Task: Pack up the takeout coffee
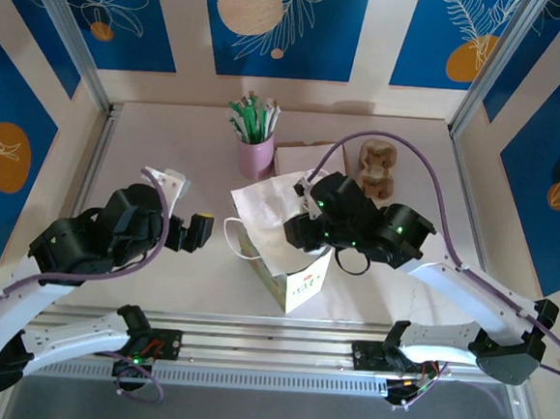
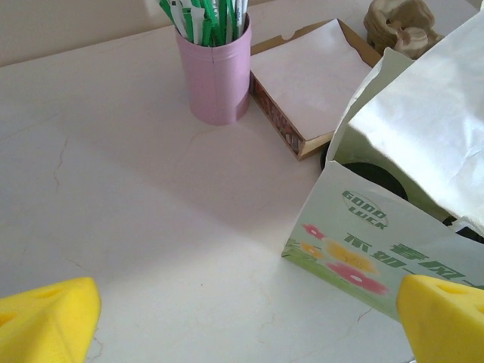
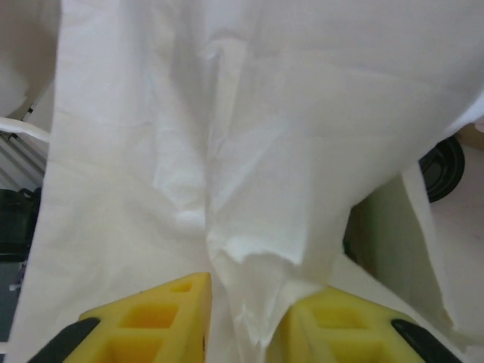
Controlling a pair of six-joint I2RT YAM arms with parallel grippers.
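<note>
Paper bag (image 1: 295, 284) is standing upright at the middle of the table (image 1: 158, 151). Its printed wall is facing the arm bases, and its white top is crumpling and leaning toward the left. Right gripper (image 3: 246, 314) is reaching into the bag's top from the right. Its 2 yellow fingers (image 3: 155, 318) are standing slightly apart, with a creased fold of white bag paper running down between them; cannot tell whether the pads are pressing on it. Left gripper (image 1: 199, 232) is hovering just left of the bag, jaws spread wide, nothing between the 2 yellow tips, and it is not touching the bag. Takeout coffee (image 2: 369, 172): in the left wrist view its black lid is showing as a dark round shape behind the top edge of the printed wall and under the overhanging paper, apparently inside the bag. The cup body is hidden, so the seating cannot be confirmed. Pink cup (image 1: 255, 154) of green-and-white sticks (image 1: 251, 115) is standing behind the bag. A flat cardboard box (image 2: 318, 76) is lying just beside the pink cup, and a brown moulded piece (image 1: 378, 169) is sitting further right.
</note>
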